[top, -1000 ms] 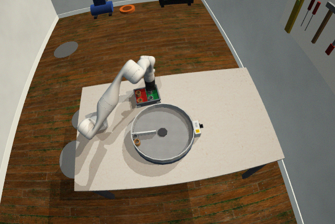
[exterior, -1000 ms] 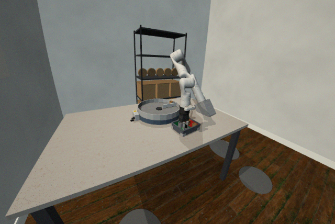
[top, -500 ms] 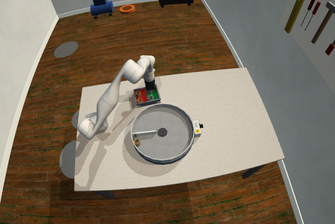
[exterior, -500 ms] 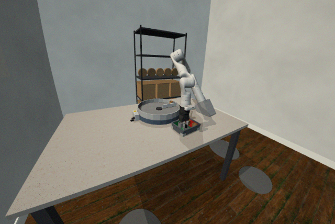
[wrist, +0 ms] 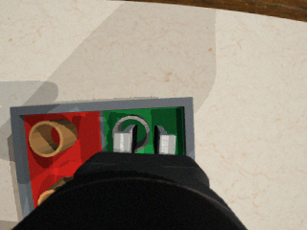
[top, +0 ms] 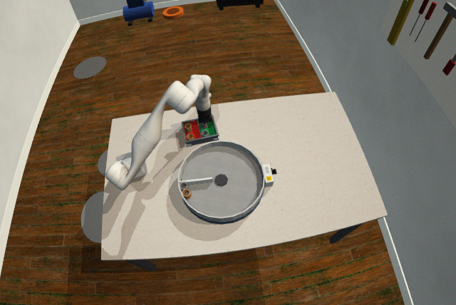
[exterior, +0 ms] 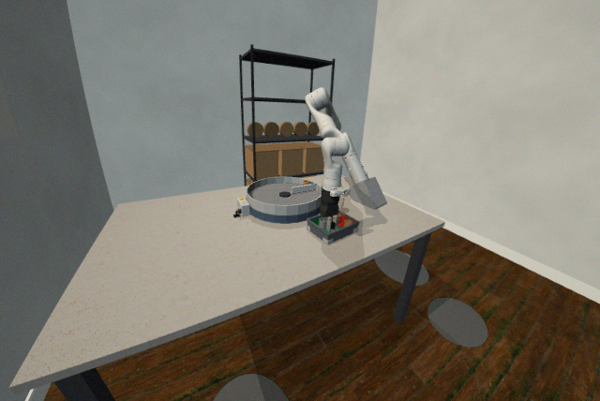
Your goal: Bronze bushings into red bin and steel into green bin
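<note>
My gripper [top: 204, 123] [exterior: 332, 223] [wrist: 145, 135] points down low over the green bin [top: 211, 129] [wrist: 168, 120], its fingers partly apart with nothing seen held. A steel bushing [wrist: 130, 117] stands upright there, partly behind the left finger in the wrist view. Another steel bushing [top: 204, 131] stands nearer the turntable. The red bin [top: 194, 128] [wrist: 88, 134] holds two bronze bushings; one bronze bushing [top: 188, 126] [wrist: 67, 131] is at its back, the other bronze bushing [top: 189, 136] [wrist: 45, 196] in front. On the turntable [top: 235, 169] [exterior: 266, 188] are a steel bushing [top: 184, 184] and a bronze bushing [top: 187, 196].
A white bar [top: 197, 180] [exterior: 304, 188] reaches inward from the turntable's rim, beside the steel bushing. A raised wall [top: 263, 184] rings the turntable. A small white control box [top: 268, 175] [exterior: 243, 206] is attached at its side. The two bins share one grey-walled tray.
</note>
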